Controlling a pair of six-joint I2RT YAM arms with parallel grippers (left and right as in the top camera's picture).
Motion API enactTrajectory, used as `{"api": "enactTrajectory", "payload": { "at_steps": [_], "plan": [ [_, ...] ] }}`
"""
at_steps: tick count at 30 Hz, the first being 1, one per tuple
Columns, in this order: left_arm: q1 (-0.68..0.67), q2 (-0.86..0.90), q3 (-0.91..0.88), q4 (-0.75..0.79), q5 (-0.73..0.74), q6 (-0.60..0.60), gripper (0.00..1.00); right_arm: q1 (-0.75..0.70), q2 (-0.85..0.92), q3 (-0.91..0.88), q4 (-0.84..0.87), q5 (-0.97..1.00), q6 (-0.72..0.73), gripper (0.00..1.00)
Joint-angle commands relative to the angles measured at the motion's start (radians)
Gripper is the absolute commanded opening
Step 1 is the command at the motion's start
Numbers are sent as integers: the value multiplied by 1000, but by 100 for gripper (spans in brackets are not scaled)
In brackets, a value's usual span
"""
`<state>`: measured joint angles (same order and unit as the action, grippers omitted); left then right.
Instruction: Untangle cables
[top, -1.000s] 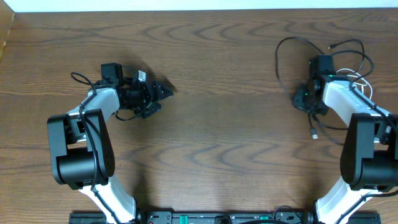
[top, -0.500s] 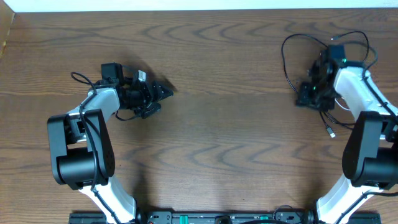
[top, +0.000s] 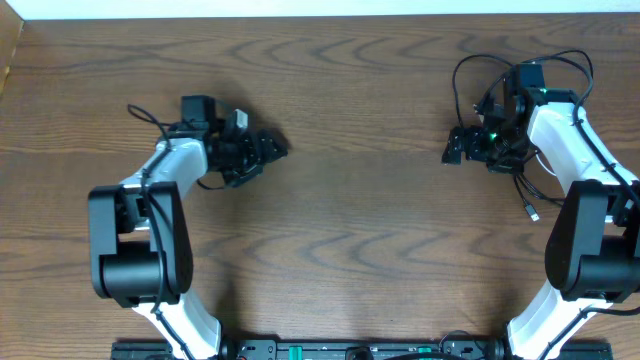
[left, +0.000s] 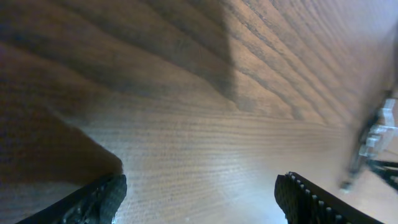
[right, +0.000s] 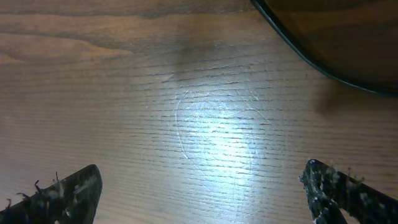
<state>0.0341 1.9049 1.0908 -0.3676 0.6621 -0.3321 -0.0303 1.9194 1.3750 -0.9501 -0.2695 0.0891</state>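
Right fingers sprang apart; arm partly hides black cable.

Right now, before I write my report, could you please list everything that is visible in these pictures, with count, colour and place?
black cable: one, black, far right part of the table, in loose loops around the right arm
plug end: one, dark with a pale tip, on the table beside the right arm, on the near side
table: one, brown wood grain, under everything
left arm: one, white and black, left side
right arm: one, white and black, right side
left gripper: one, black, open, nothing in it
right gripper: one, black, open, nothing in it, next to the cable loops
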Motion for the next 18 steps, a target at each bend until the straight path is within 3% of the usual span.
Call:
{"api": "enactTrajectory", "payload": {
  "at_steps": [1, 6, 12, 13, 17, 18],
  "plan": [
    [-48, 40, -23, -13, -253, 13, 83, 5, -4, -1, -2, -14, -16, 99],
    [-111, 40, -22, -10, -352, 13, 84, 5, -4, -1, -1, -14, -16, 99],
    [-125, 40, -19, -13, -369, 13, 84, 5, -4, -1, -1, -14, -16, 99],
    [-125, 40, -19, -14, -372, 13, 90, 5, -4, -1, -1, -14, -16, 99],
    [-126, 40, -19, -24, -388, 6, 93, 5, -3, -1, -1, -14, -16, 99],
    [-126, 40, -19, -25, -388, 6, 100, 5, -3, -1, 0, -14, -16, 99]
  ]
}}
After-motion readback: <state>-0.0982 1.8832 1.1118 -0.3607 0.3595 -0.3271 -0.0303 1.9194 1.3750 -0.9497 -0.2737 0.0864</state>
